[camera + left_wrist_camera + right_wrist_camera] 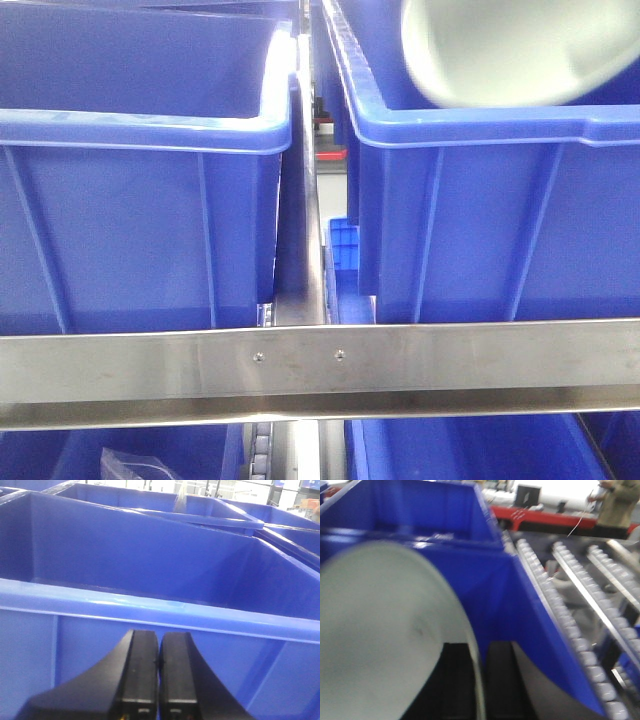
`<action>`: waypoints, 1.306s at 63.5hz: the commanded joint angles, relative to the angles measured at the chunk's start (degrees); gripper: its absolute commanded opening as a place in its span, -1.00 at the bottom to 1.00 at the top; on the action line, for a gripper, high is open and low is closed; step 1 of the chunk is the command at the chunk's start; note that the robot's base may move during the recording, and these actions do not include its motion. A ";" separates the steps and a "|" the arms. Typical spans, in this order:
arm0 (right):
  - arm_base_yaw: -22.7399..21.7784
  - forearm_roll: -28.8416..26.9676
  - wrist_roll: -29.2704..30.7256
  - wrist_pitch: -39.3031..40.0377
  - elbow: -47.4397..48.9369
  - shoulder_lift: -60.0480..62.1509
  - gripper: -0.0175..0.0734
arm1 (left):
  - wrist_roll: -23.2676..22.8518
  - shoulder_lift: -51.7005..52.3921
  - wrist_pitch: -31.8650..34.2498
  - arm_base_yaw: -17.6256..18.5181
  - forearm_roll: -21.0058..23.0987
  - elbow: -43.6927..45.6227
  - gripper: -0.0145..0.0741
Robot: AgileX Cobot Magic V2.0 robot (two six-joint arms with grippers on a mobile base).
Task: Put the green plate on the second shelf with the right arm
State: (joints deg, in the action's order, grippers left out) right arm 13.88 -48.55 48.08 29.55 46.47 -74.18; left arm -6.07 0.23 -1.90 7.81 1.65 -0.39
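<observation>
Glossy, smooth plastic is seen on the blue bins (140,190). Brushed metal with a dull sheen forms the shelf rail (320,365). A matt, plain plastic surface is shown by the green plate (380,640).

Shelf rail (320,365): runs across, in front of and below two bins. Left bin (140,210) and right bin (500,220) side by side, a divider strip (305,250) between. Green plate (510,45): above the right bin's rim, tilted. Lower bins (470,450) beneath the rail. Roller tracks (570,620) to the right of the right bin.
</observation>
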 commanded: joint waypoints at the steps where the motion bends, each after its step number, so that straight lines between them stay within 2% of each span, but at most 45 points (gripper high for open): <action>1: -0.52 1.79 0.10 0.84 2.77 1.68 0.05 | -0.19 0.93 5.12 0.21 0.43 -2.34 -0.38; 9: -0.52 1.79 0.10 -3.90 2.76 2.81 0.20 | -0.19 0.93 5.12 0.21 0.43 -2.34 -0.38; 23: -0.52 1.64 0.10 -15.14 2.76 9.35 0.18 | -0.19 0.93 5.12 0.21 0.43 -2.34 -0.38; 26: -0.52 1.64 0.10 -16.54 2.76 11.35 0.09 | -0.19 0.93 5.12 0.21 0.43 -2.34 -0.38; 29: -0.52 1.57 0.10 -17.95 2.76 13.90 -0.09 | -0.19 0.93 5.12 0.21 0.43 -2.34 -0.38; 34: -0.52 1.54 0.10 -21.01 2.69 18.44 -0.55 | -0.19 0.93 5.12 0.21 0.43 -2.34 -0.38; 38: -0.52 1.01 0.08 -24.51 2.69 21.68 -0.46 | -0.19 0.93 5.12 0.21 0.43 -2.34 -0.38; 50: -0.52 1.06 0.08 -40.03 2.69 28.05 -0.51 | -0.19 0.93 5.12 0.21 0.43 -2.34 -0.38; 60: -0.52 1.06 0.08 -47.31 2.69 28.80 -0.51 | -0.19 0.93 5.12 0.21 0.43 -2.34 -0.38; 68: -0.52 1.06 0.08 -49.89 2.69 28.53 -0.51 | -0.19 0.93 5.12 0.21 0.43 -2.34 -0.38; 80: -0.52 1.11 0.08 -46.54 2.41 28.90 -0.51 | -0.19 0.93 5.12 0.21 0.43 -2.34 -0.38; 83: -1.67 0.90 0.08 -46.27 1.68 30.52 -0.51 | -0.19 0.93 5.12 0.21 0.43 -2.34 -0.38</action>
State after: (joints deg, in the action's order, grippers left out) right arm 13.35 -46.48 47.98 -20.85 47.10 -45.72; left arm -6.07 0.23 -1.90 7.81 1.65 -0.39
